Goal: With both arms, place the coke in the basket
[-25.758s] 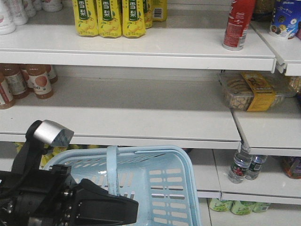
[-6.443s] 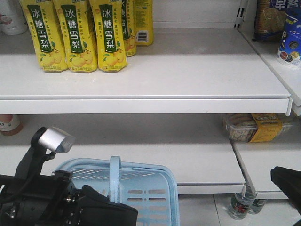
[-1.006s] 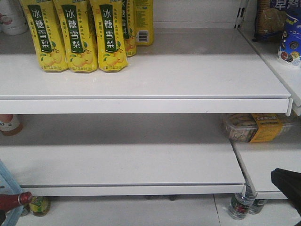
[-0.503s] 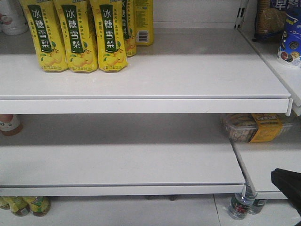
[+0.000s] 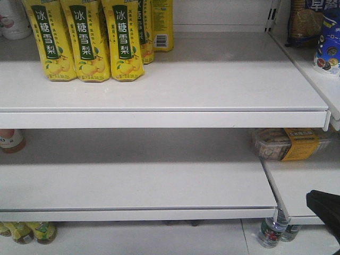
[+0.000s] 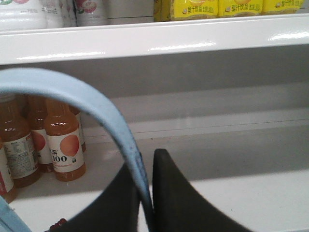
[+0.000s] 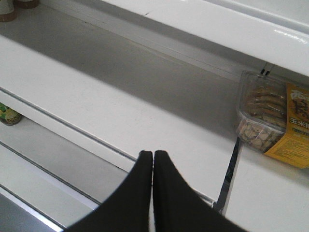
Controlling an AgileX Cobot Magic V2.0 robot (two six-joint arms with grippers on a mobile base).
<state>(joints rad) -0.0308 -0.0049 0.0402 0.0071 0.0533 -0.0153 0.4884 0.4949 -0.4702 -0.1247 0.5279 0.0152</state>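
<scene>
The basket's light blue strap handle [image 6: 72, 89] arches across the left wrist view. My left gripper [image 6: 145, 164] is shut on it, the strap pinched between the black fingers. A pale blue sliver of the basket [image 6: 6, 216] shows at the bottom left. A small red bit [image 6: 58, 223] sits at the bottom edge beside it; it may be the coke's cap, the rest is hidden. Basket and coke are out of the front view. My right gripper [image 7: 153, 152] is shut on nothing, hanging before the middle shelf; its black tip [image 5: 325, 210] shows low right in the front view.
Yellow pear-drink bottles [image 5: 85, 42] stand on the upper shelf [image 5: 212, 85]. Orange juice bottles [image 6: 65, 145] stand at the left of the middle shelf. A clear snack box [image 7: 270, 116] lies at its right. Small bottles [image 5: 271, 234] stand on the bottom shelf.
Earlier the basket's corner and a red bottle cap showed at the front view's lower left; they have dropped out of that view. The right gripper moved a little up and sideways earlier.
</scene>
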